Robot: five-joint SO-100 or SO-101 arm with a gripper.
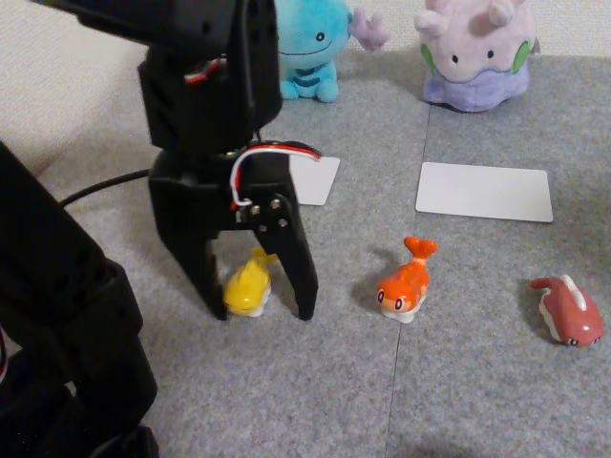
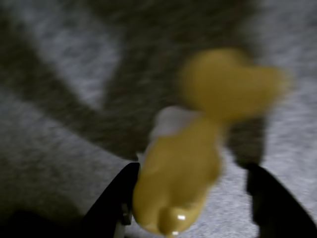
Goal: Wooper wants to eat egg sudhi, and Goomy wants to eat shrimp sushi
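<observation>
While the black gripper [image 1: 264, 313] stands tip-down on the grey desk [image 1: 458, 382], its jaws are partly open, one on each side of the yellow egg sudhi [image 1: 248, 283], which sits between them on the carpeted surface. In the wrist view the left jaw lies against or just beside the toy's flank [image 2: 178, 173] and the right jaw stands clear of it; whether there is real contact is hard to tell, since that view is blurred. The egg sudhi lies with its long axis running toward the plush toys at the back, tail raised at the far end and head toward the camera in the other view. To its right lie the orange shrimp sushi [image 1: 406, 281], head also toward the camera, and a dark red fish toy [image 1: 570, 311]. Two white cards [image 1: 485, 192] lie farther back, the left one partly hidden by the arm. Wooper [image 1: 311, 48] is partly hidden behind the arm and cropped at the top; Goomy [image 1: 475, 52] sits right of it.
</observation>
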